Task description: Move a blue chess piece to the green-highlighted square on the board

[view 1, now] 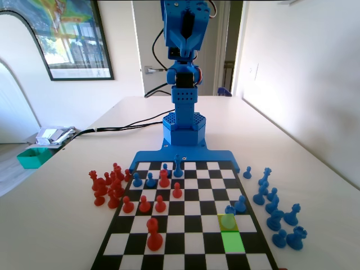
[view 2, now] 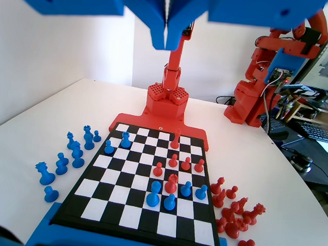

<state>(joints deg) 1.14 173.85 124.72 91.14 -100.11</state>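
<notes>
Hanging high above the board [view 2: 143,215], jaws pressed together; no writing legible.

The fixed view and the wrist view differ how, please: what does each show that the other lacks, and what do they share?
Fixed view alone: the green-highlighted square near the board's front right, and next to it the yellow-olive square carrying the blue chess piece, tinted pale green. Wrist view alone: the gripper, its jaws pressed together, high above the board with nothing between them. Shared: the board, red and blue pieces standing on it, and off-board clusters, the red pieces on one side, the blue pieces on the other.
</notes>
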